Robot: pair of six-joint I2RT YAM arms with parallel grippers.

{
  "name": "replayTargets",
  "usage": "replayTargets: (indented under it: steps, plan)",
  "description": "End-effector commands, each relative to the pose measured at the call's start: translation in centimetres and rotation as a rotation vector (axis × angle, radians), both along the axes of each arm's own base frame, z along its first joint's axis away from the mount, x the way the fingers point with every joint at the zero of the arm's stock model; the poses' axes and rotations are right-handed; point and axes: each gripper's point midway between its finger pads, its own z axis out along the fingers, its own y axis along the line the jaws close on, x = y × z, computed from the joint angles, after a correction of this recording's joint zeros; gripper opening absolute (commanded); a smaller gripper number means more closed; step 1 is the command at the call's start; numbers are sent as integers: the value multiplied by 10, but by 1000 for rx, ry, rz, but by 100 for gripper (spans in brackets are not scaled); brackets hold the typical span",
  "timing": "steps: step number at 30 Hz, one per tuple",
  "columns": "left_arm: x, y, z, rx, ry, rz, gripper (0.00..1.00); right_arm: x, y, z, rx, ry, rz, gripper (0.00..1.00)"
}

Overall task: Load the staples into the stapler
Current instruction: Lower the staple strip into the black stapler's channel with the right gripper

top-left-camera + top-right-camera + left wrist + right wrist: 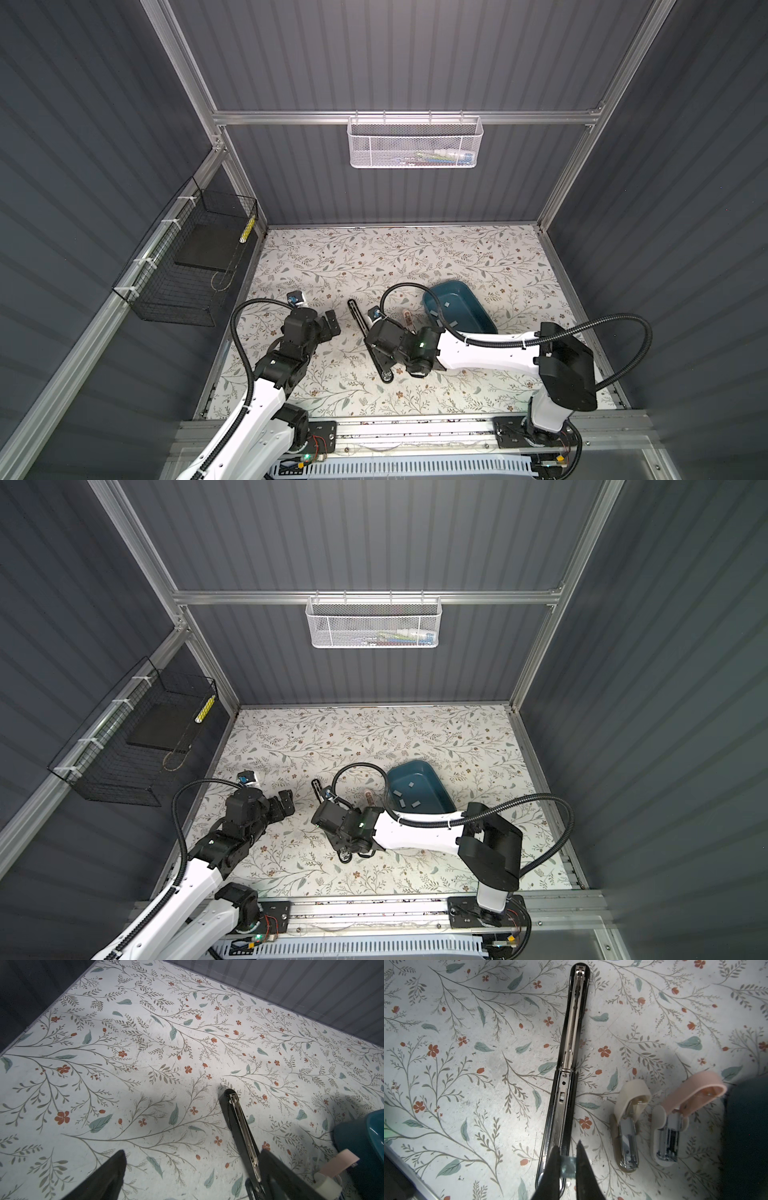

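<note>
Floral tabletop (415, 257) holds a teal plastic tray (446, 283) of silver-grey staple strips (446, 304), two o'clock from the long black opened stapler (566, 1076). Your left gripper (193, 1157) hangs spread at nine o'clock. Your right gripper (567, 1147) pinches one strip (569, 1164) over the stapler's end: centre it lengthwise, lower gently.

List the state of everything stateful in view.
Long black metal stapler: swung open flat, magazine exposed.
Right pincer: shut on a small silver staple strip, over the stapler's magazine.
Left pincer: open, empty.
Small cream plastic stapler: lid up.
Small pink plastic stapler: lid up.
Teal plastic tray: holds loose grey staple strips.
</note>
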Motion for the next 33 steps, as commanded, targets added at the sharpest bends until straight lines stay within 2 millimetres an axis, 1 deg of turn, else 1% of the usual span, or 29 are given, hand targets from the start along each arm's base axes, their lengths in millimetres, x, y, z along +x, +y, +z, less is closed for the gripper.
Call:
replayTargets:
  steps: [1,5,8,10,15,26,33]
  plan:
    - [-4,2,-5,-4,13,9,99,-1,2,-2,-23,-9,-32,7]
    - [-4,2,-6,-5,14,9,100,-7,4,-11,-31,10,-36,7]
    - [-4,2,-4,-8,10,7,99,-9,5,-13,-33,7,-43,7]
    - [-5,3,-5,-6,9,8,99,-11,0,-19,-64,17,-47,7]
    - [-6,3,-4,-10,3,11,100,-14,3,-26,-68,36,-45,7]
    - [-6,3,-4,-9,3,10,99,-18,8,-27,-65,40,-39,7]
    - [-6,3,-3,-12,0,10,99,-20,8,-34,-78,47,-46,7]
